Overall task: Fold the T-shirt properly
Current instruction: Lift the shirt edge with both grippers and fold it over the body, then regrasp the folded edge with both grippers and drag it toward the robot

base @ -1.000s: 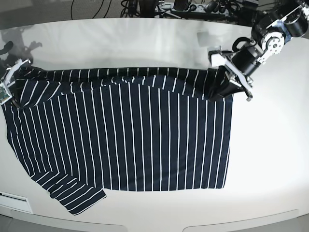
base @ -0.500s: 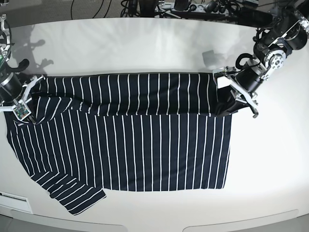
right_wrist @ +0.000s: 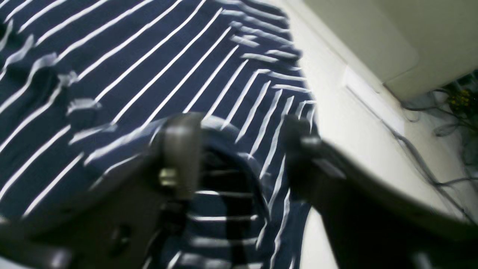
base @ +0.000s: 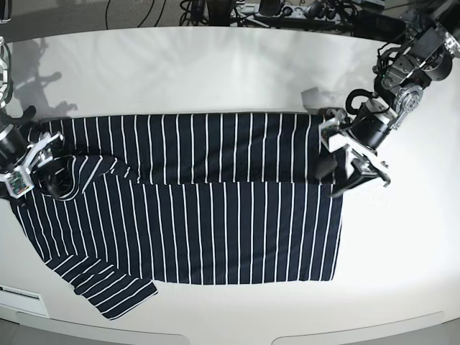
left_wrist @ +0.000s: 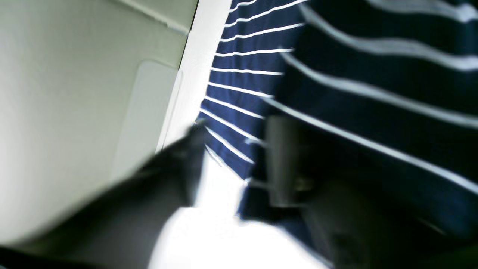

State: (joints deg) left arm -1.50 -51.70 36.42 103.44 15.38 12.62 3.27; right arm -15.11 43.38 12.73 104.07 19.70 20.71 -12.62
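Across the white table [base: 215, 65] lies the T-shirt [base: 215, 215], dark navy with thin white stripes, its top band folded down. Both grippers, left [base: 338, 172] and right [base: 32, 172], sit at that fold's ends, fingers parted (wrist views blurred; any cloth contact unclear).

Both wrist views are blurred, so the left gripper [left_wrist: 231, 164] and right gripper [right_wrist: 239, 149] show only as smeared dark shapes. Whether any fold of the T-shirt [base: 215, 208] lies between the fingers cannot be told. In the base view, the picture's edges cut off both arms, and the grippers hide the shirt's corners
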